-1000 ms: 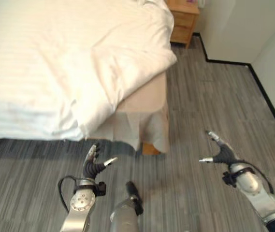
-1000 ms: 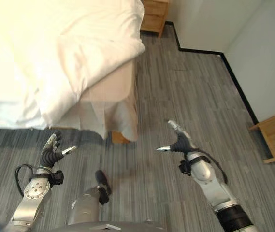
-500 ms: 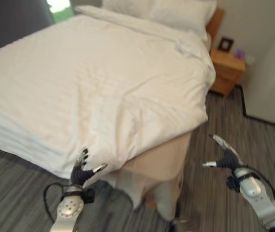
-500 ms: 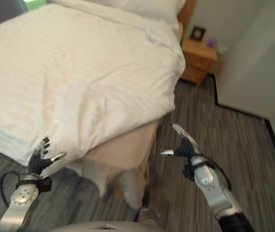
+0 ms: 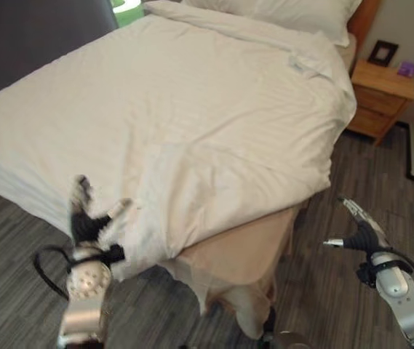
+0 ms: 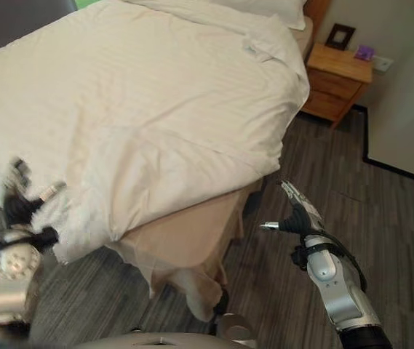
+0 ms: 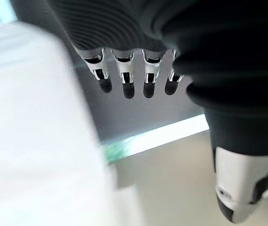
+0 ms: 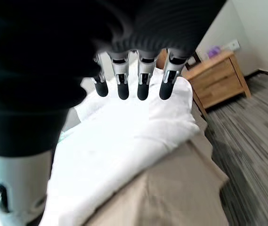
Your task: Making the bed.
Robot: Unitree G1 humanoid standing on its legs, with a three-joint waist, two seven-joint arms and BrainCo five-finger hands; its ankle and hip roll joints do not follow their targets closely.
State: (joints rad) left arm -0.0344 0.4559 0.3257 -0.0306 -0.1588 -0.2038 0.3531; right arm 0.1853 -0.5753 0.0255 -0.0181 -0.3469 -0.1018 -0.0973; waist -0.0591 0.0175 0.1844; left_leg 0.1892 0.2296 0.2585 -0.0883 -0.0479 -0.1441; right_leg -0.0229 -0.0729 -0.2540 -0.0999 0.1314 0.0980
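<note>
A white striped duvet [image 5: 192, 116] covers the bed, and its near corner [image 5: 185, 211] hangs crumpled over the foot, baring the beige mattress side [image 5: 239, 251] and bed skirt. White pillows [image 5: 287, 11] lie at the head. My left hand [image 5: 86, 222] is raised in front of the duvet's lower edge, fingers straight and spread, holding nothing; its fingertips [image 7: 126, 89] point past white cloth [image 7: 30, 132]. My right hand [image 5: 359, 233] hovers open over the floor to the right of the bed corner, apart from the duvet [image 8: 124, 136].
A wooden nightstand [image 5: 381, 98] with a small picture frame [image 5: 383, 52] stands right of the bed head. Grey striped flooring [image 5: 367, 182] runs along the bed's right side and foot. A white wall with a black skirting [image 6: 403, 171] bounds the right.
The camera has swung further up toward the bed. My left hand has risen in front of the duvet's edge. The right hand keeps its open pose.
</note>
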